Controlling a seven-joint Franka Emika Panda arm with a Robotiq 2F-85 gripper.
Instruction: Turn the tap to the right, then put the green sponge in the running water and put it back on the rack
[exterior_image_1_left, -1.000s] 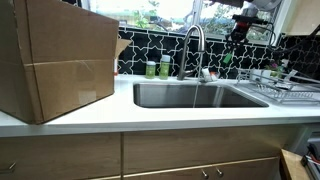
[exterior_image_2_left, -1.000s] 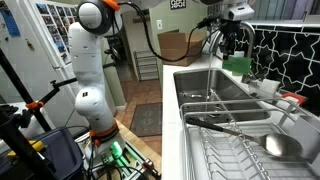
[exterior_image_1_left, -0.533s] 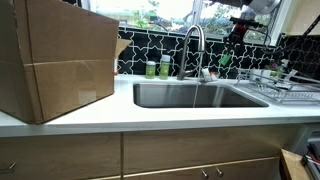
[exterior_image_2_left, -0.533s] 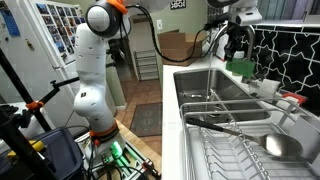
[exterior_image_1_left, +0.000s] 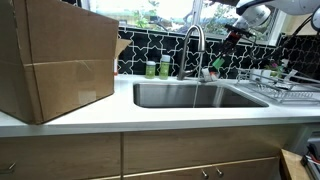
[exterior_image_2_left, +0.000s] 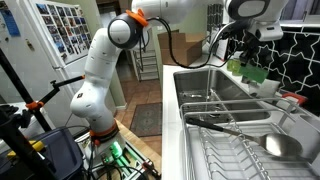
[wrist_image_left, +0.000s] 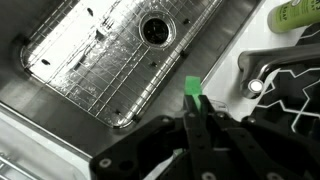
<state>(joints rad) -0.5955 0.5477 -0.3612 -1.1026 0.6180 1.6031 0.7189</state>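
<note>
- The gripper (wrist_image_left: 194, 110) is pinching the green sponge (exterior_image_2_left: 252, 72), held in the air near the tap (exterior_image_1_left: 193, 45), over the sink (wrist_image_left: 25, 110);
- a faint line of running water (exterior_image_1_left: 196, 92) falls from the spout, so the tap turn looks done;
- left, I judge: wetting the sponge, if that is not already done, which I cannot tell; then returning it to the rack (exterior_image_1_left: 278, 92).

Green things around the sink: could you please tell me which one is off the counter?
The green sponge: it is clamped in the gripper, up in the air. The two green containers stand upright on the counter beside the tap.
</note>
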